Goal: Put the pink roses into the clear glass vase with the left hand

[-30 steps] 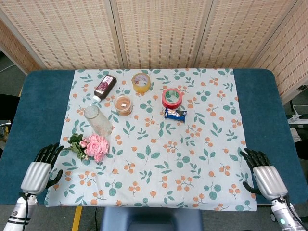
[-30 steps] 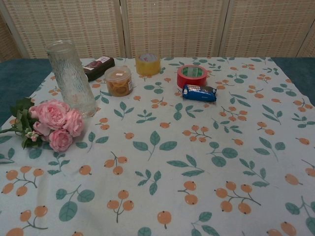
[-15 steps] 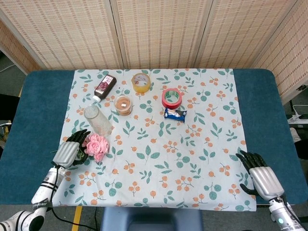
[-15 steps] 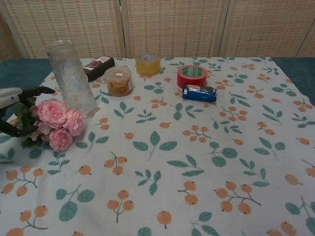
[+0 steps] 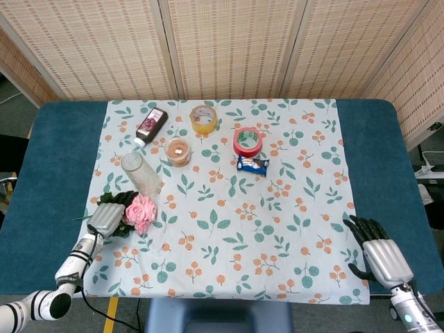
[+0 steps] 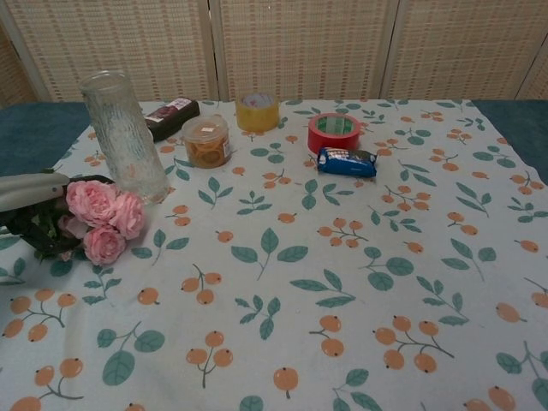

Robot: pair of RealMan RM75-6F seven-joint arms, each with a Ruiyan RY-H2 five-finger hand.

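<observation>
The pink roses (image 5: 141, 210) (image 6: 98, 218) lie on the floral cloth at the front left, blooms pointing right. My left hand (image 5: 105, 218) (image 6: 30, 193) lies over their leafy stems with its fingers still open; the bunch still rests on the cloth. The clear glass vase (image 5: 141, 173) (image 6: 124, 137) stands upright just behind the roses, empty. Over the blue table edge at the front right, my right hand (image 5: 381, 257) holds nothing and its fingers are apart; only the head view shows it.
Behind the vase are a dark bottle (image 5: 151, 123) lying down, a clear-lidded tub (image 5: 178, 151) and a yellow tape roll (image 5: 203, 118). A red tape roll (image 5: 247, 141) and a blue snack packet (image 5: 252, 164) sit mid-table. Woven screens back the table.
My left hand came in from the table's front-left corner onto the rose stems, and its fingers are still open. The right hand barely shifted.
</observation>
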